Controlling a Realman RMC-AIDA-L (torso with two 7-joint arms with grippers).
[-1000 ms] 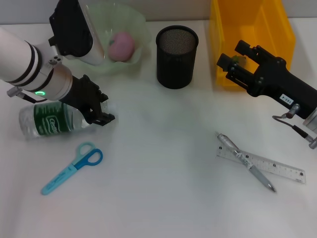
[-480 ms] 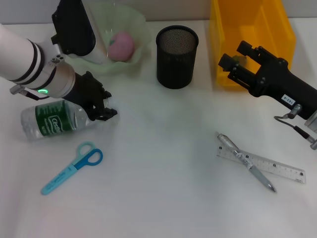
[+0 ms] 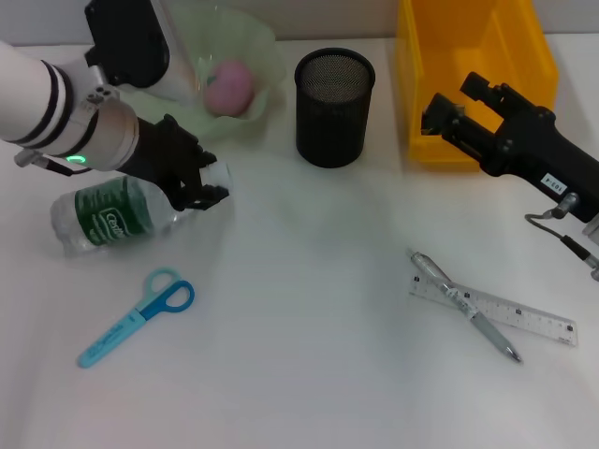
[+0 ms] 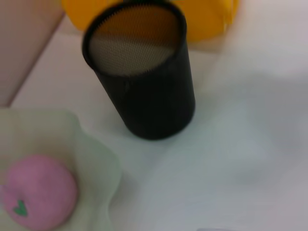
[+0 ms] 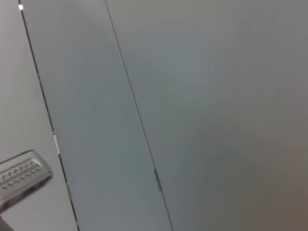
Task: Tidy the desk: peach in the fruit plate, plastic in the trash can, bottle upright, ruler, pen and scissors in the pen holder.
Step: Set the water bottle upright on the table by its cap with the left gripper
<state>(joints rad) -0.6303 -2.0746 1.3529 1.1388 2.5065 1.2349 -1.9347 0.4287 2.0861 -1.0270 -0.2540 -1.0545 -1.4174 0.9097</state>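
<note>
Left gripper [image 3: 199,187] clamped on the neck end of the bottle [image 3: 112,215]. Bottle lies tilted near the table's left edge, base toward that edge, cap end in the fingers. Right gripper [image 3: 452,110] hovers at the yellow trash can [image 3: 473,56], far right corner, fingers parted, holding nothing.

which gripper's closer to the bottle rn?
Left. The left gripper is at the neck end of the lying bottle; the right gripper is far across the desk, at the yellow bin.
</note>
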